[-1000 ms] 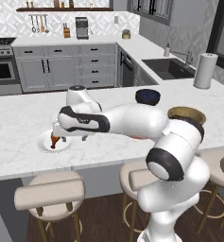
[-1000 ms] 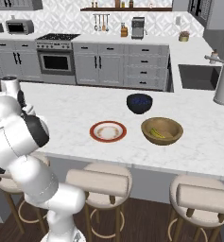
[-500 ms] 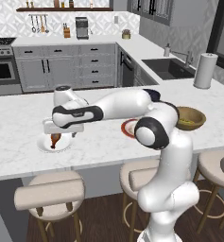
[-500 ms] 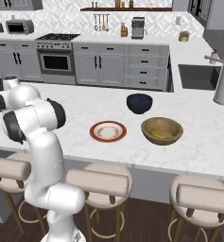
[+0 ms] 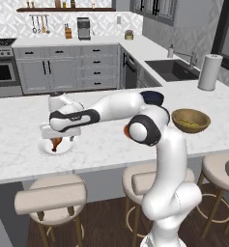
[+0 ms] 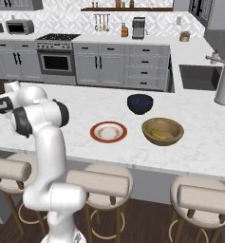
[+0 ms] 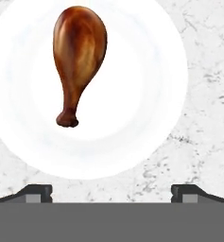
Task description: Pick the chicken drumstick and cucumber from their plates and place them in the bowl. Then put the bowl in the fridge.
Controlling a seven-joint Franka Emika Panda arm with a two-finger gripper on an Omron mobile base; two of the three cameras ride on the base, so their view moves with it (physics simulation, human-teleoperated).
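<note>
The chicken drumstick (image 7: 79, 52) lies on the white plate (image 7: 146, 118), bulb toward 12 o'clock, narrow end toward 6, nothing covering it. The fingers (image 7: 111, 193) hang spread wide above the plate's 6 o'clock rim, gripping nothing. On the marble surface (image 6: 199, 142), the red-rimmed plate (image 6: 108, 132) sits near 9 o'clock of the tan bowl (image 6: 163, 131) holding the cucumber (image 6: 156, 134); a dark blue bowl (image 6: 140, 104) stands at its 11.
</note>
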